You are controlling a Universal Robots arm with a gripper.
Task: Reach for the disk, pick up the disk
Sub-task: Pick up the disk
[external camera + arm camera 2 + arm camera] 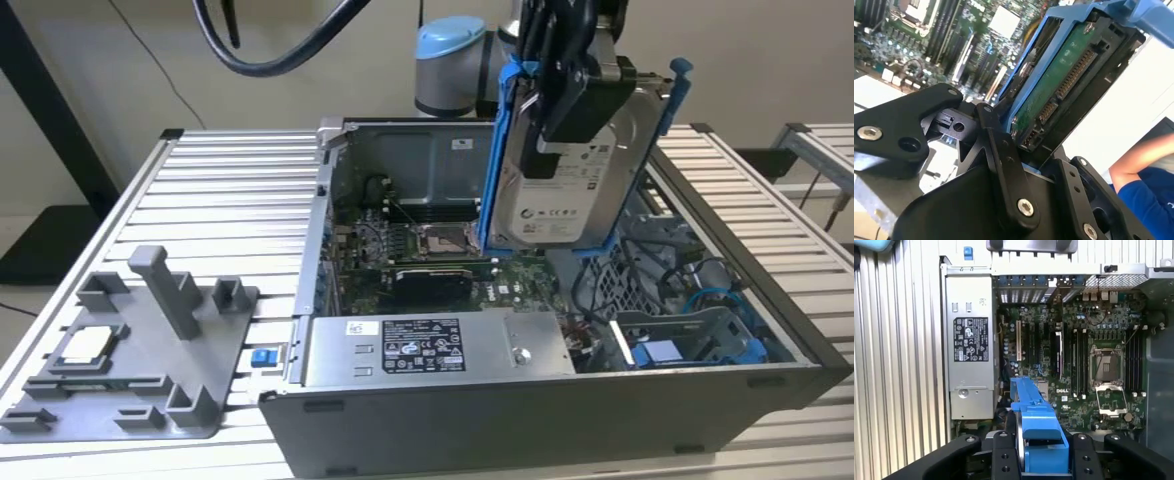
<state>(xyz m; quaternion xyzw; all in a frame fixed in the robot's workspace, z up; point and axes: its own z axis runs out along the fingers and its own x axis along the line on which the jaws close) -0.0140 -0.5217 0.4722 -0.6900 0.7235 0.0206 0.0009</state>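
Nearest on the ribbed surface (pixel 227 200) sits a grey stand (pixel 134 350) carrying a small pale chip (pixel 87 343). Beside it the open computer case (pixel 534 400) shows its power supply (pixel 427 350) and motherboard (pixel 1089 355). Above the case, the hand (pixel 567 95) is clamped on the disk (pixel 574 190), holding it upright, clear of the boards.

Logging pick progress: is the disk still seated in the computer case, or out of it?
Out. The claw holds the disk upright above the open case, clear of the motherboard.
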